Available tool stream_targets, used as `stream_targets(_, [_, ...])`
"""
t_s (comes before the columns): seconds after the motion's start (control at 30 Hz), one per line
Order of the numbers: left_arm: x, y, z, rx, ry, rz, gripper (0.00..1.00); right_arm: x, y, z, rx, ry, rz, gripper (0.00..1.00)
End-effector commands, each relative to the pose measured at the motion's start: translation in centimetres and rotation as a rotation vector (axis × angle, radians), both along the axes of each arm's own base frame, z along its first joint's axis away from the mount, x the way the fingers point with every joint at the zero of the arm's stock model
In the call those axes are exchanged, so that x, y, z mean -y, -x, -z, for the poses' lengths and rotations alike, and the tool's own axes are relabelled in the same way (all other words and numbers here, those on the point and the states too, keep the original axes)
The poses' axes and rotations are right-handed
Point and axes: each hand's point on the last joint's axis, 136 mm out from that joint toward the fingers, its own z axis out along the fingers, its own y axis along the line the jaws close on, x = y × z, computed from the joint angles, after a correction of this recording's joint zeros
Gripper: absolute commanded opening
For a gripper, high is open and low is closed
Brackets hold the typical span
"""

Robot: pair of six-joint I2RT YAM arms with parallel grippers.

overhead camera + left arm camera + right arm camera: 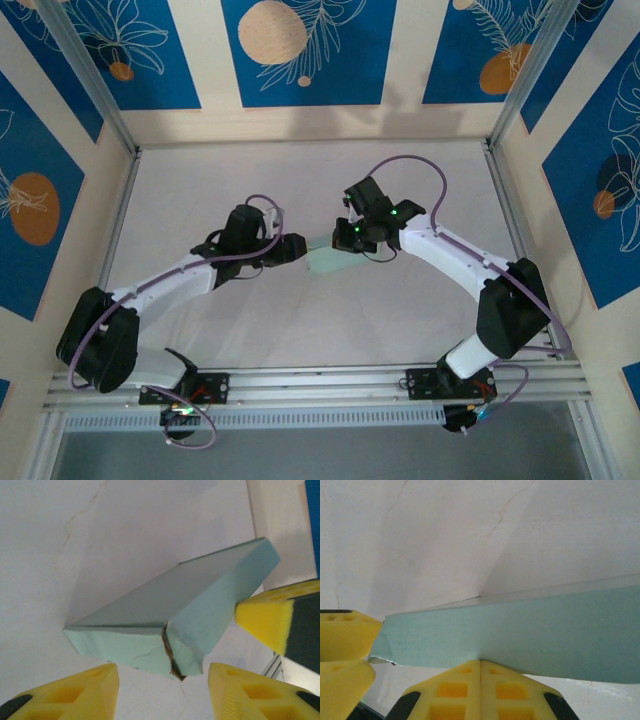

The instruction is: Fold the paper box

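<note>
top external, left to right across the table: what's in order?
left arm's elbow → left gripper → paper box → right gripper → right arm's elbow

left hand, right hand crowd paper box

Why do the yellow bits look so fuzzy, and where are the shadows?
Left wrist view: the left gripper's yellow fingers sit too near the lens and blur, the paper box is sharper, and a grey shadow lies on the table behind it. Right wrist view: the box is close up and soft. Top view: soft, even light.
</note>
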Motion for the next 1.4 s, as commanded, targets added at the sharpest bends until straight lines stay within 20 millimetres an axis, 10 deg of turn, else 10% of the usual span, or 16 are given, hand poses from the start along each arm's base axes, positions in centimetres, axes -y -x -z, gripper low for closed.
stream_targets(0.0, [-0.4,-1.1,-2.6,0.065,0.062,-0.033,0.49,1.0,1.4,2.0,-0.097,0.065,-0.007,0.00])
stream_targets(0.4, [0.2,-2.4,0.5,-0.030,0.080,-0.056,0.46,0.8,1.5,2.5,-0.111,0.070,-0.015,0.00])
stream_targets(0.87, [0.2,0.5,5.4,-0.092,0.005,-0.021,0.13,0.8,1.2,3.2,-0.130,0.077,-0.007,0.00])
stream_targets(1.37, [-2.4,4.7,10.0,-0.128,-0.275,0.049,0.12,1.0,0.9,3.6,-0.143,0.085,0.001,0.00])
